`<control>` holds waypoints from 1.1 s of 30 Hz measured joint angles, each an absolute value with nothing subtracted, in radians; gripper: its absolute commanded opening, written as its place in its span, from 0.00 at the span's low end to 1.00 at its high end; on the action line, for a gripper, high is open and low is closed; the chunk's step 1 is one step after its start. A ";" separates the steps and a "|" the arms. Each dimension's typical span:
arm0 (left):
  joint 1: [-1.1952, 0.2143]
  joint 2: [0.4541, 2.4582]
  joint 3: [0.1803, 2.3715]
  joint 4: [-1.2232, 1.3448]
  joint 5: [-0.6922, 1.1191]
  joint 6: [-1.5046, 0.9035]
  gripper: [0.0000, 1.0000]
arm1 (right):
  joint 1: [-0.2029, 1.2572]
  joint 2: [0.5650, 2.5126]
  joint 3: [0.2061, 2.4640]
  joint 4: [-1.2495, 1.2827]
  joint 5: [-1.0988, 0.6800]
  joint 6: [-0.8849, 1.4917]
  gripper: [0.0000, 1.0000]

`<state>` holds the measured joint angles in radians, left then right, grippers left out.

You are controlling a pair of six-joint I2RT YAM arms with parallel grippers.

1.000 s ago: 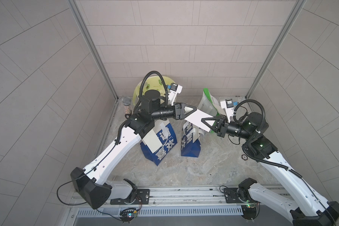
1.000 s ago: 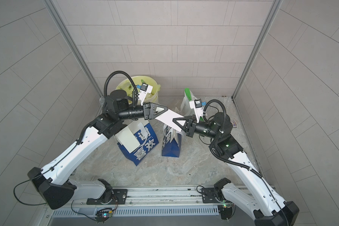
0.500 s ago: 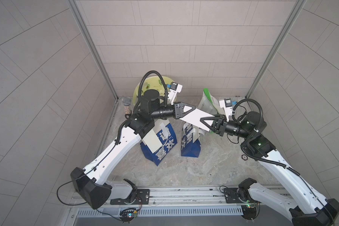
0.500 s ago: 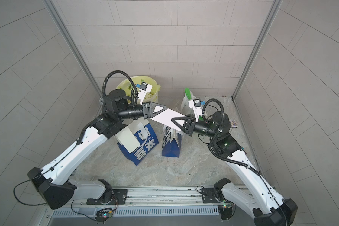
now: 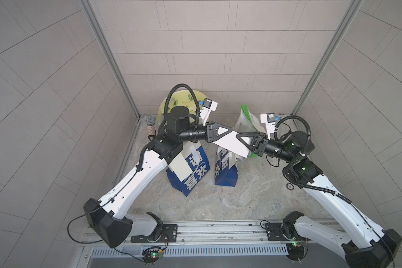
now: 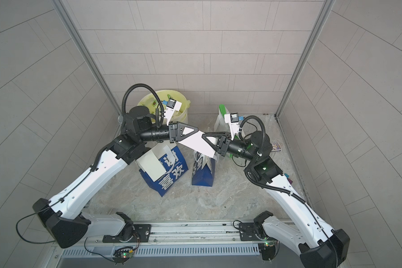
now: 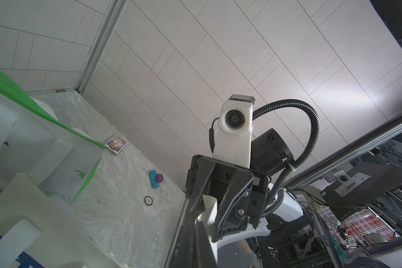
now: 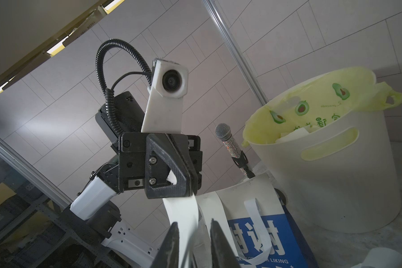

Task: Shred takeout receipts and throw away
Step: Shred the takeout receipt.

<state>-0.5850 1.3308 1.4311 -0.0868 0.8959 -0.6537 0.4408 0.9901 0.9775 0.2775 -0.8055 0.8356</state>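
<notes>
Above the smaller blue bag, the left arm is stretched level toward the centre, and one end of the white receipt is clamped in the left gripper. The sheet is spanned across to the right gripper, whose jaws are narrowly parted around it. The right arm is bent inward.

Trash bin sits in the back-left corner, with the microphone standing just left of it at the wall. Left paper bag is mid-floor, in front of the bin; middle paper bag is just right of it. Third bag is behind and right of the middle paper bag. Receipt is in the air over the middle paper bag, spanning left gripper to right gripper. Card box is by the right wall; poker chip and toy blocks lie further forward on that side.
</notes>
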 measured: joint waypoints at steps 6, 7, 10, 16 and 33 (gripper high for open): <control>-0.585 1.332 1.431 -0.089 0.901 -0.654 0.00 | 0.446 1.007 0.978 0.289 -0.805 0.848 0.09; -0.585 1.332 1.431 -0.089 0.902 -0.654 0.00 | 0.447 1.008 0.978 0.290 -0.804 0.846 0.06; -0.585 1.332 1.431 -0.092 0.900 -0.654 0.00 | 0.449 1.010 0.978 0.290 -0.804 0.843 0.00; -0.585 1.345 1.457 -0.200 0.791 -0.660 0.00 | 0.467 1.010 1.025 0.161 -0.763 0.698 0.00; -0.574 1.467 1.603 -0.566 0.369 -0.805 0.00 | 0.583 0.969 1.172 -0.005 -0.651 0.186 0.00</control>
